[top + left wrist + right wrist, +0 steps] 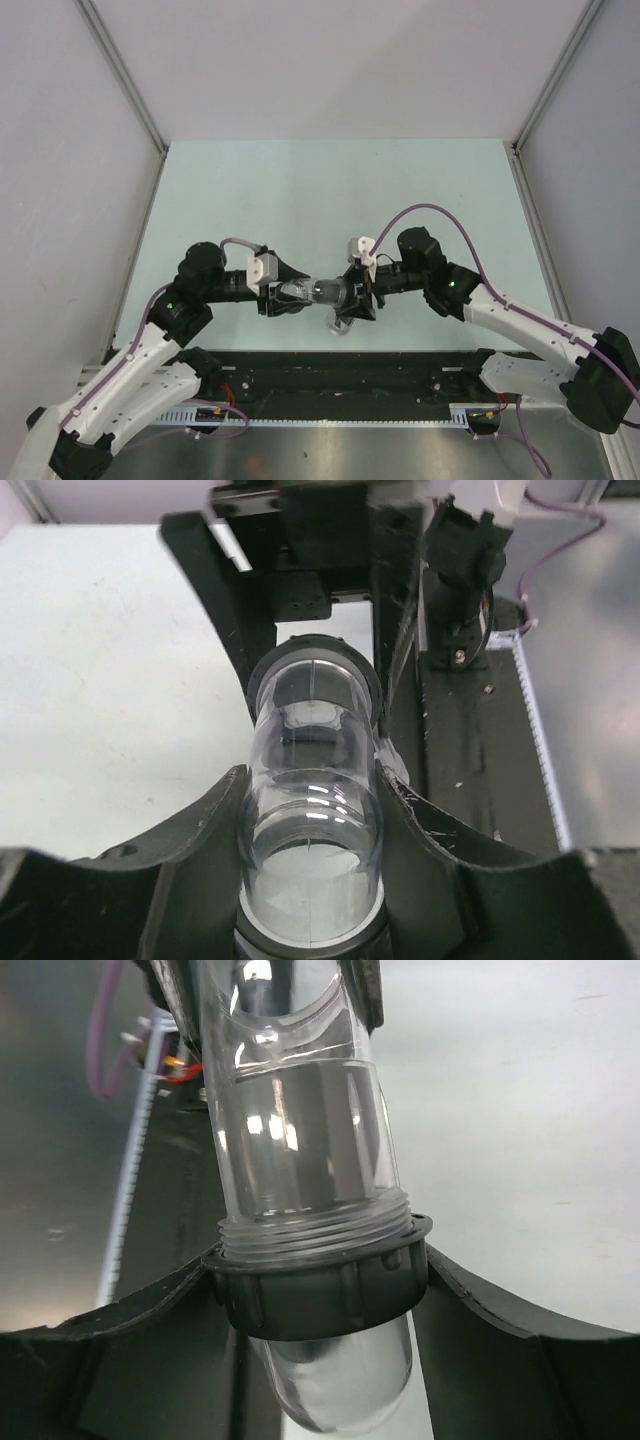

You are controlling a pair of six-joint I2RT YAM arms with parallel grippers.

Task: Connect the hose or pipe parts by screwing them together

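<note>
One clear tube (pixel 315 292) hangs well above the tabletop (pixel 330 190), close to its near edge. There is lots of bare room behind it and to both sides, out to the walls (pixel 60 150). The tube lies flat and points left to right. The left pincer (pixel 298 293) is clenched on the tube's left end. The right pincer (pixel 352 294) squeezes the one dark ring (pixel 320 1285) on the threaded right end. There are two pincers.

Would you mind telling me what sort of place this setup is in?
Probably a robot lab test cell: plain grey walls on metal posts enclose a pale table, with a left arm and right arm bolted at its near edge.
</note>
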